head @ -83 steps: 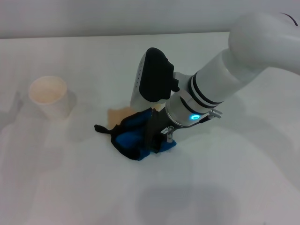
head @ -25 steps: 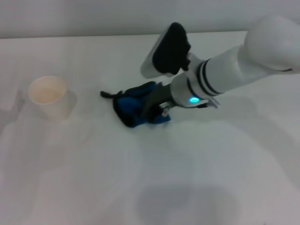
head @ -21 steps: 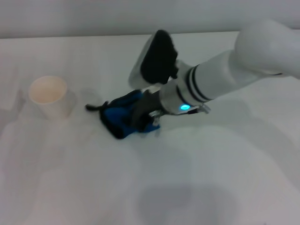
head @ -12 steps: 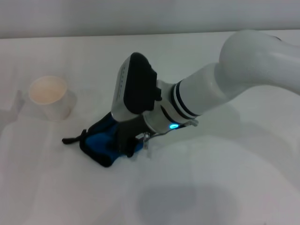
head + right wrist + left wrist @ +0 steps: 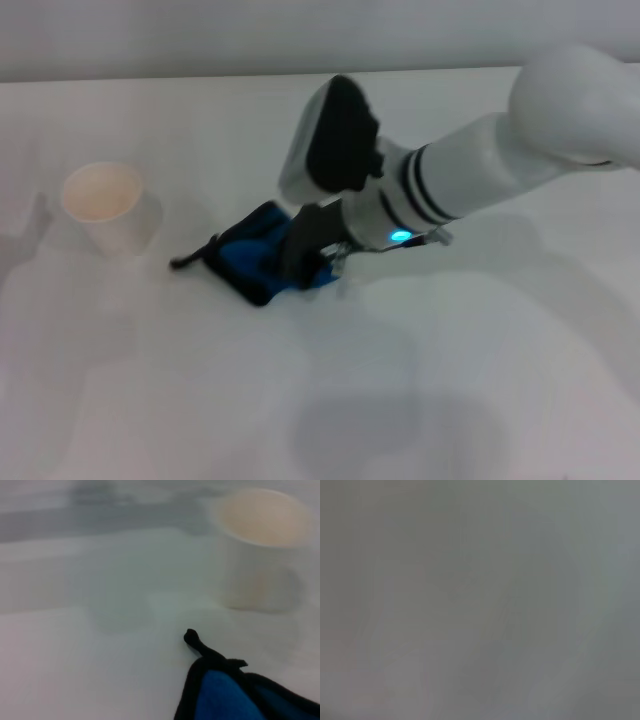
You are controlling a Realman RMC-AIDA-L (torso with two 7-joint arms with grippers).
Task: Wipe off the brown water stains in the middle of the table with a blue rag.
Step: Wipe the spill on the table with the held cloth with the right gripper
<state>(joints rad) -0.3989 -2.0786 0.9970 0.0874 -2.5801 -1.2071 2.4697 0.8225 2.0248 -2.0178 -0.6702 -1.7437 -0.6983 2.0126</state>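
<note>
The table (image 5: 200, 400) is a plain white, smooth surface filling almost the whole head view, with a pale wall strip along its far edge; soft grey shadows lie on it near the front. The blue rag (image 5: 255, 262) sits bunched near the middle of the table, bright blue with black edging and a short black loop tab pointing toward the robot's left. In the right wrist view the blue rag (image 5: 230, 695) shows its black border and tab resting on the white surface. The right gripper (image 5: 305, 255) presses down on the rag's right-hand side, its dark fingers closed into the cloth. No brown stain can be made out on the table around the rag. A white paper cup (image 5: 108, 208) stands upright well to the rag's left, apart from it; the wrist view shows the same white paper cup (image 5: 262, 547) beyond the tab. Bare tabletop lies open in front of, behind and beside the rag. The left wrist view shows only a featureless grey blur.
</note>
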